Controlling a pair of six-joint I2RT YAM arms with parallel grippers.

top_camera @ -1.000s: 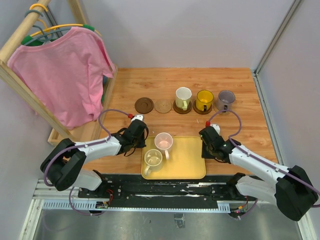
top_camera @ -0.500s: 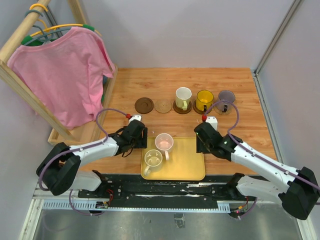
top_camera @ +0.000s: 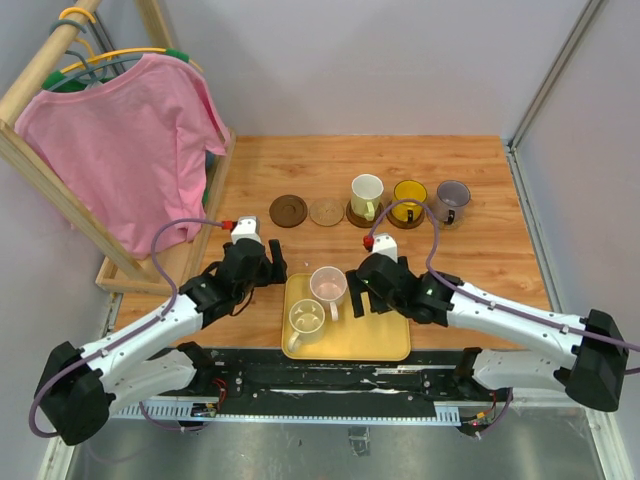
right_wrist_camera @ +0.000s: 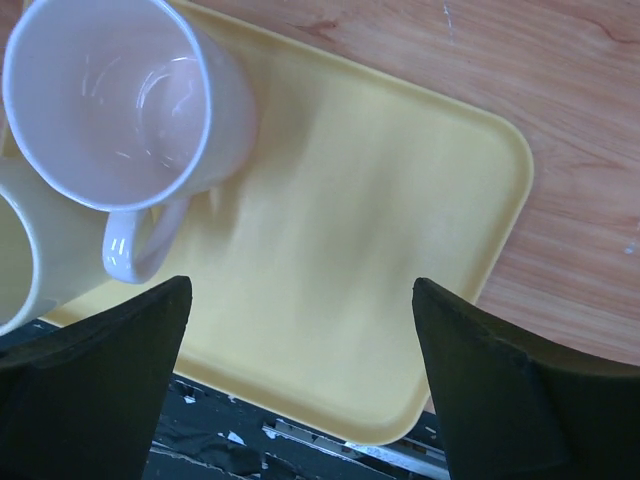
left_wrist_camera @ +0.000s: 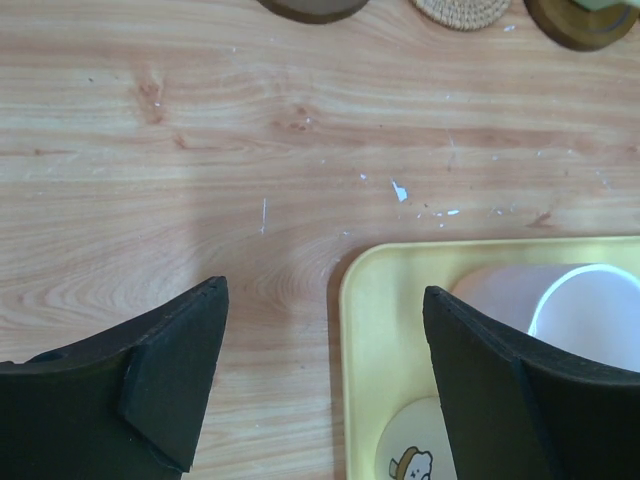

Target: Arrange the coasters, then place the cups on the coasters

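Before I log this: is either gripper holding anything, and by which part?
Nothing is held. The left gripper and right gripper are open and empty; the pink cup stands untouched.

1. Tray (top_camera: 385,340): set centrally at the near edge of the table (top_camera: 500,180).
2. Near cup (top_camera: 306,318), far cup (top_camera: 327,284): stood in Tray's left half.
3. Bare coasters (top_camera: 288,210): two, laid behind Tray, left.
4. Row cups (top_camera: 408,199): three, each on a coaster, right of item 3.

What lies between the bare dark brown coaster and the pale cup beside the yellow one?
A lighter tan coaster, with no cup on it, lies between the dark brown coaster and the pale cup. The top view shows it.
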